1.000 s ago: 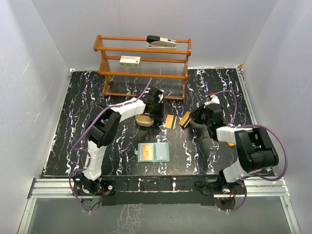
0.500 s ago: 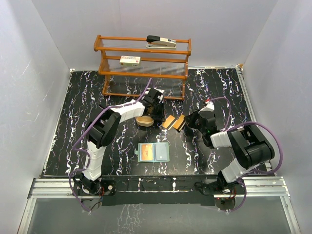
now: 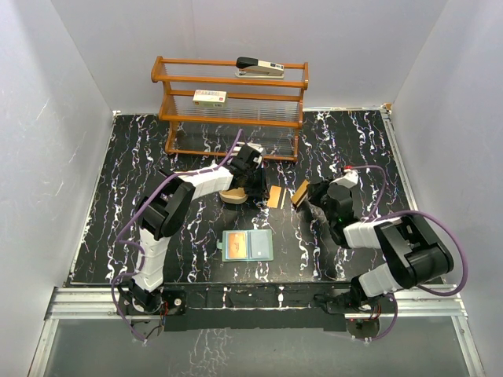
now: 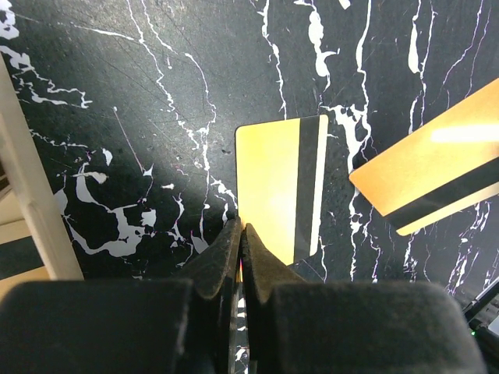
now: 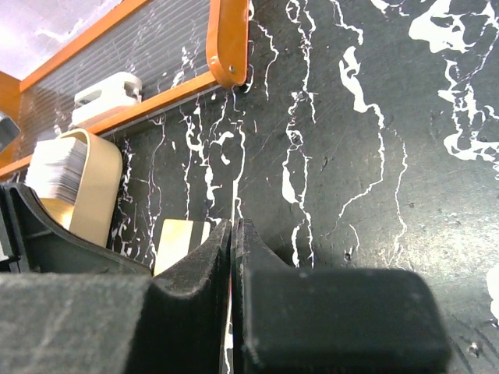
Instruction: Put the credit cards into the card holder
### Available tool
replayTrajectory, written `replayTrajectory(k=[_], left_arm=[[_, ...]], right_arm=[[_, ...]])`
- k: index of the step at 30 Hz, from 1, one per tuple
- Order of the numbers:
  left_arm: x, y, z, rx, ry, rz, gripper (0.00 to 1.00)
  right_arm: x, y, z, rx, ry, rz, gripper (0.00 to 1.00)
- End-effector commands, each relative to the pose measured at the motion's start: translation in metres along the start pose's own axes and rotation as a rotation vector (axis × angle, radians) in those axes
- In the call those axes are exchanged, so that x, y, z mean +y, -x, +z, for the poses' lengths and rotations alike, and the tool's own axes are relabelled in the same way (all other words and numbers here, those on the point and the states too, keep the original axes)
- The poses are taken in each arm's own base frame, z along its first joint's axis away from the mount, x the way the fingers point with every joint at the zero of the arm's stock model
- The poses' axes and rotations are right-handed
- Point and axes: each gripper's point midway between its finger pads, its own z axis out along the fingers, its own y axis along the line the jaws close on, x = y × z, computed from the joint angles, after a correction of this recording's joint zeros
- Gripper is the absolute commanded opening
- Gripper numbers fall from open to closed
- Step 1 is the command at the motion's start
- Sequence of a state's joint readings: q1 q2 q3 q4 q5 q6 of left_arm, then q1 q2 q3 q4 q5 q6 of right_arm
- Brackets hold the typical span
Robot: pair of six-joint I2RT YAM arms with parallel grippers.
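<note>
We've got the left gripper (image 4: pixel 240 227) shut, tips at the edge of a gold credit card (image 4: pixel 277 187) lying flat just beyond the open card holder (image 3: pixel 247 246), right gripper (image 5: pixel 232 226) apparently pinching a second card (image 4: pixel 429 175); we'd guess they're light, stiff and slick, so grab a tipped-up edge.

The table (image 3: pixel 110 181) is black marble streaked with white veins; two credit cards (image 4: pixel 281 187) on or above it are gold-yellow, each crossed by a black stripe; the card holder (image 3: pixel 247 246) shows blue-grey pockets with an orange patch on its left half; the far rack (image 3: pixel 228 119) is orange-brown wood; the stapler (image 3: pixel 259 67) is black and white; the box (image 3: pixel 210 97) is white; the tray (image 3: pixel 230 195) is tan.
</note>
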State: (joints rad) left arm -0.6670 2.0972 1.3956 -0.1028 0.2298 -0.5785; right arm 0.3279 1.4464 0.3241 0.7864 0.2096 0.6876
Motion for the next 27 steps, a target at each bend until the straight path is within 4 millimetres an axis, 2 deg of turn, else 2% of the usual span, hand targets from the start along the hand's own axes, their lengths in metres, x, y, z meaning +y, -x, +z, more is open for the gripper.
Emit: replayTrajectory(k=[1, 4, 7, 11, 16, 19, 22, 27], left_arm=[[0.027, -0.050, 0.005, 0.153, 0.103, -0.018, 0.00], [0.028, -0.050, 0.006, 0.157, 0.106, -0.021, 0.00], [0.027, -0.053, 0.008, 0.162, 0.099, -0.032, 0.00], [0.027, -0.057, 0.011, 0.173, 0.092, -0.041, 0.00], [0.029, -0.062, 0.011, 0.182, 0.099, -0.044, 0.00], [0.030, -0.066, 0.009, 0.190, 0.101, -0.059, 0.00], [0.029, -0.070, 0.008, 0.193, 0.095, -0.077, 0.00], [0.026, -0.074, 0.007, 0.207, 0.086, -0.095, 0.01]], right_arm=[[0.009, -0.005, -0.001, -0.003, 0.085, -0.069, 0.00], [0.005, -0.021, -0.006, 0.026, 0.093, -0.058, 0.00], [0.011, -0.034, -0.008, 0.044, 0.124, -0.068, 0.00], [0.019, -0.039, -0.005, 0.034, 0.153, -0.044, 0.00], [0.017, -0.027, -0.007, -0.038, 0.143, 0.031, 0.00], [0.006, -0.007, -0.010, -0.116, 0.052, 0.077, 0.00], [0.001, 0.010, -0.008, -0.163, -0.008, 0.045, 0.00], [-0.004, 0.019, -0.008, -0.184, -0.046, -0.081, 0.00]])
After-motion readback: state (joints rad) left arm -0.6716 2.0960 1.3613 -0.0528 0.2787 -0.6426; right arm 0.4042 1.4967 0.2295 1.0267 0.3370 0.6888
